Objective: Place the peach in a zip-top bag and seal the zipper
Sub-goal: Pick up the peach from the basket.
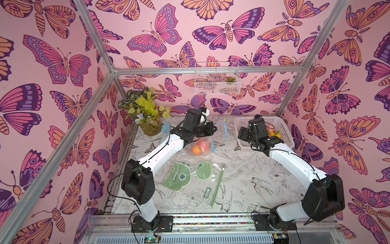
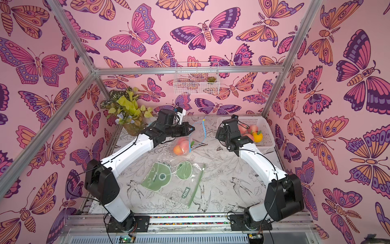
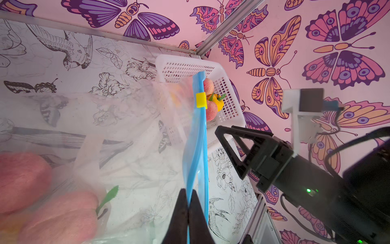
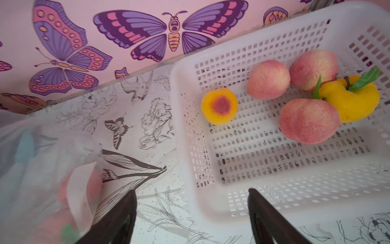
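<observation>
Left jaws clamp the blue zipper (image 3: pixel 196 137); right jaws gape. Flat bag (image 1: pixel 196 179) reads "NIU+". Halved peach (image 4: pixel 219 106) shows only in the right wrist view.

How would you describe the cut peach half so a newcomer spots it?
Find the white perforated plastic basket in the far corner of the table. Inside lie three whole pink peaches, a yellow fruit and the peach half. Only it shows a flat orange face with a red centre.

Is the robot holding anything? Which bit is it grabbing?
Yes. The left gripper is pinching the clear bag by its blue zipper strip, away from the yellow slider. The right gripper, jaws open, holds nothing.
</observation>
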Robot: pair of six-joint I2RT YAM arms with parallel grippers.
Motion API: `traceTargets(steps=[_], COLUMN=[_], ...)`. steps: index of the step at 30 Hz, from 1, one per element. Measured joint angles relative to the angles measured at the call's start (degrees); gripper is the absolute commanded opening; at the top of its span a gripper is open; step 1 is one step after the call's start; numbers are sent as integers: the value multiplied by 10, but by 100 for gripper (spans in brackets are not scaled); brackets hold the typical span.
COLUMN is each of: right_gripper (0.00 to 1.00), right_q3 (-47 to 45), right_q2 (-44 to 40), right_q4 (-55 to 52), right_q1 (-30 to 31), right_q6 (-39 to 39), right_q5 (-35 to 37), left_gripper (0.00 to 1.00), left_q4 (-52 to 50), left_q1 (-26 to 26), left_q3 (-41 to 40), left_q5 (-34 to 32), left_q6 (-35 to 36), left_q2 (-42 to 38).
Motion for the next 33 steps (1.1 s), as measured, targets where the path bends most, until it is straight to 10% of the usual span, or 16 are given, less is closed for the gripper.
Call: traceTargets(steps=[33], right_gripper=[91], right_q3=[308], right_q2=[391], right_q4=[-89], right_q1=[-142], right_q6=[-32], right_q5=[-201], left_gripper=[0], left_q4=[0], left_q1=[0], left_q3=[0], left_q5=[0], left_q6=[0], left_q2=[0])
